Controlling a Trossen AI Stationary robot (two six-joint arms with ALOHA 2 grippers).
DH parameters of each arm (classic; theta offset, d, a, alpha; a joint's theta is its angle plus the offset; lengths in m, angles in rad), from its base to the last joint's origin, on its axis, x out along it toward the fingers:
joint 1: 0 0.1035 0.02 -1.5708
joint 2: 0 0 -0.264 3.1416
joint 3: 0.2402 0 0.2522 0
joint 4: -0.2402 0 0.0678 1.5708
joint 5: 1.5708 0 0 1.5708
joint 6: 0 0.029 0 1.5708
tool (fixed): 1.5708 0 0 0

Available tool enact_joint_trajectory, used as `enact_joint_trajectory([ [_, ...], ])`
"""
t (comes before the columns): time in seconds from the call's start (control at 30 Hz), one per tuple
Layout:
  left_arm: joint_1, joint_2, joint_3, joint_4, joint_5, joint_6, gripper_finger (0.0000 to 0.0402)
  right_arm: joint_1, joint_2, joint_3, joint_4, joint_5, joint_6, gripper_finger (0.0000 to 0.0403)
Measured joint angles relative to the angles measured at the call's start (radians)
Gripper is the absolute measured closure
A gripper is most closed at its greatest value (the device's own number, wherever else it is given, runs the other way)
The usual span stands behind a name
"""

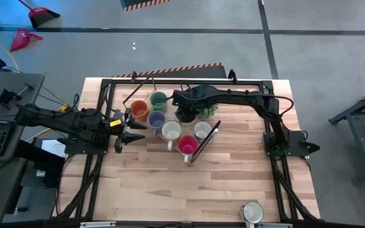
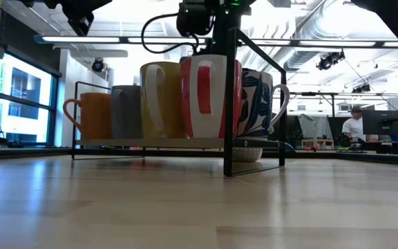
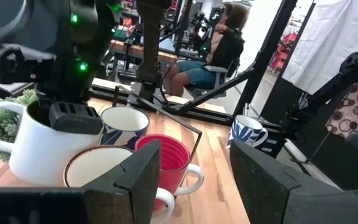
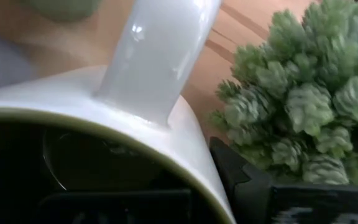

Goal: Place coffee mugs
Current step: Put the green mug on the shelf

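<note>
Several coffee mugs stand close together on a black wire rack (image 2: pixel 178 143) mid-table: orange (image 1: pixel 138 111), dark green (image 1: pixel 158 100), blue-grey (image 1: pixel 156 119), cream (image 1: pixel 172 131), red (image 1: pixel 187 145) and a blue-patterned white one (image 1: pixel 202 130). My right gripper (image 3: pixel 73 117) reaches over them and is shut on a white mug (image 3: pixel 36 149) next to the spiky green plant (image 4: pixel 303 106). My left gripper (image 3: pixel 194 186) stands open and level at the cluster's left side (image 1: pixel 124 130), touching nothing. Whether the white mug's base rests on anything is hidden. My right gripper pinches the white mug's wall at the rim (image 4: pixel 188 146), close to where the handle (image 4: pixel 154 56) joins it. One finger is inside the mug and one finger (image 4: pixel 247 180) outside. The fingers come steeply from above. The mug stays upright, mouth up.
Another blue-patterned mug (image 1: pixel 252 211) stands alone near the table's near right edge. The rack's upright bars (image 2: pixel 230 97) rise beside the red mug. Bare wood lies between the cluster and the near edge. A person sits in the room beyond the table.
</note>
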Motion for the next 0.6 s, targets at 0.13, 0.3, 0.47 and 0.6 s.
enact_joint_trajectory([
  [0.13, 0.000, 0.000, 0.000, 0.001, 0.000, 0.000, 0.0222, 0.000, 0.009, 0.000, -0.011, -0.002, 0.029, 0.0403],
  [0.3, 0.000, 0.000, 0.000, 0.002, 0.000, 0.000, 0.0222, 0.003, 0.009, 0.000, -0.012, 0.003, 0.038, 0.0403],
  [0.47, 0.000, 0.000, 0.000, 0.002, 0.000, 0.000, 0.0222, 0.009, 0.018, 0.000, -0.015, -0.004, 0.057, 0.0403],
  [0.6, 0.000, 0.000, 0.000, 0.003, 0.000, 0.000, 0.0222, 0.016, 0.026, 0.000, -0.023, -0.005, 0.055, 0.0403],
])
